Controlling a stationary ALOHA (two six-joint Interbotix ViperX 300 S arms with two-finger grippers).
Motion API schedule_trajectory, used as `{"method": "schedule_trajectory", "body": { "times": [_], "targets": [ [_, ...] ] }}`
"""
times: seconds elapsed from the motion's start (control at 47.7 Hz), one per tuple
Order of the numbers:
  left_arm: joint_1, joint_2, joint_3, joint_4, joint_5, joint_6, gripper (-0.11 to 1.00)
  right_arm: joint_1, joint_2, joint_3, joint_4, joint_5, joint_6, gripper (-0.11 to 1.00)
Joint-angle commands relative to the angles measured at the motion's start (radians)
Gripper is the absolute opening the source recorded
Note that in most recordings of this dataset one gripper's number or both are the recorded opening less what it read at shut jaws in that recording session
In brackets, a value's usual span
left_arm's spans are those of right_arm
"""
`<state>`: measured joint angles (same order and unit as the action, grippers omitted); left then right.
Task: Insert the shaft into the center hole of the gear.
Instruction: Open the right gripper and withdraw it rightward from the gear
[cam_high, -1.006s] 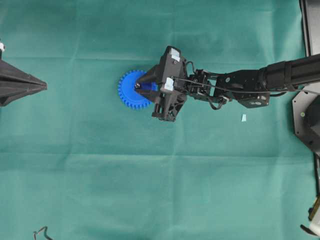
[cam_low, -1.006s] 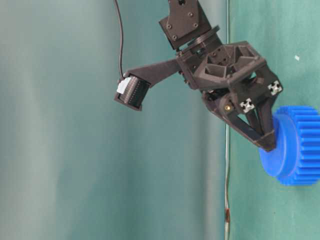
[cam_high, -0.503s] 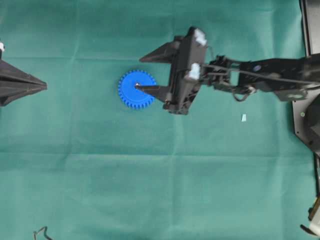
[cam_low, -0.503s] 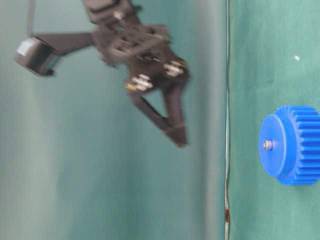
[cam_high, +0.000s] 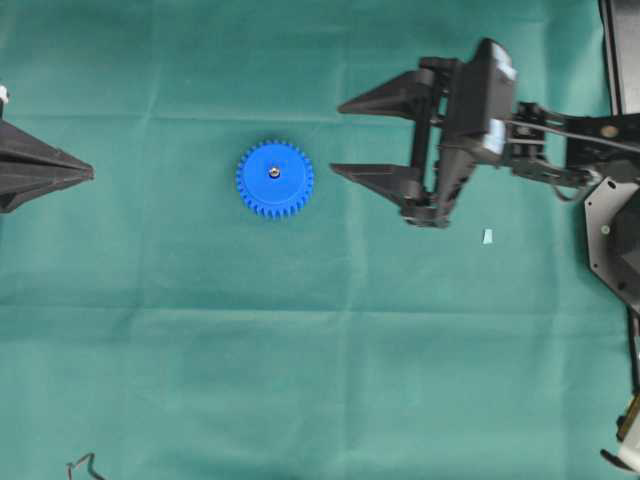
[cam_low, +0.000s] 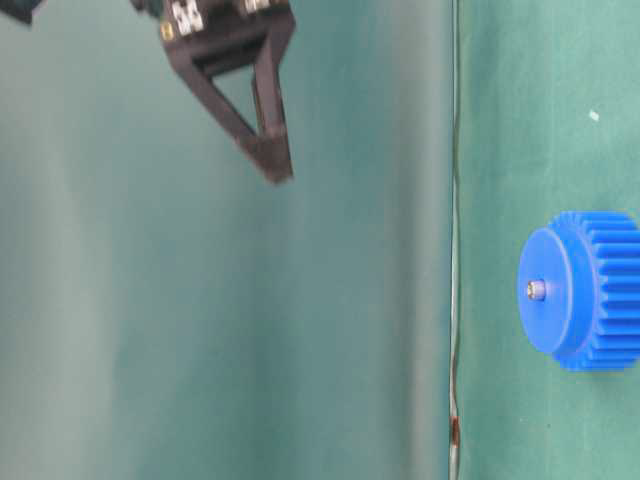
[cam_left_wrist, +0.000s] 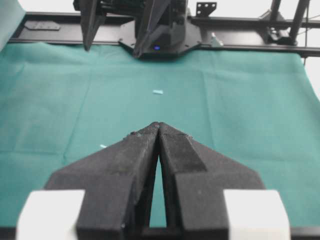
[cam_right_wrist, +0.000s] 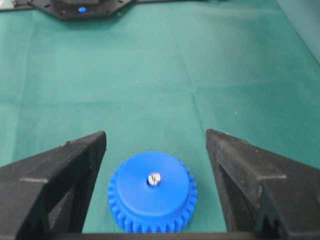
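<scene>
The blue gear (cam_high: 275, 179) lies flat on the green cloth. The silvery shaft (cam_high: 274, 172) stands in its center hole, its tip poking just above the face. In the right wrist view the gear (cam_right_wrist: 152, 192) and shaft (cam_right_wrist: 154, 178) sit between and below the fingers. My right gripper (cam_high: 337, 138) hangs open to the right of the gear, well above the cloth, holding nothing. From table level the right gripper (cam_low: 278, 170) is high and far from the gear (cam_low: 585, 290). My left gripper (cam_high: 90, 173) rests shut at the far left; its tips (cam_left_wrist: 159, 125) meet with nothing between them.
A small pale blue scrap (cam_high: 487, 236) lies on the cloth under the right arm. Black frame parts (cam_high: 620, 50) line the right edge. A thin cable end (cam_high: 85, 465) shows at the bottom left corner.
My right gripper has let go at the gear's middle, opened wider, and pulled back to the right and upward. The shaft stays standing in the gear. The left arm has not moved.
</scene>
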<state>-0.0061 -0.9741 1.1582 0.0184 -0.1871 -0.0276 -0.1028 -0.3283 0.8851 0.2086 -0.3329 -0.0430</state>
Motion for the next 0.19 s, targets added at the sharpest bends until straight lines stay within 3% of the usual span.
{"method": "schedule_trajectory", "body": {
  "times": [0.0,0.168],
  "targets": [
    [0.002,0.003,-0.028,0.003,-0.006,0.000,0.00,0.002,-0.055,0.017,-0.003,-0.002,-0.002,0.81],
    [0.002,0.003,-0.026,0.002,-0.006,0.000,0.00,0.002,-0.138,0.071,-0.006,0.011,-0.002,0.81]
  ]
}}
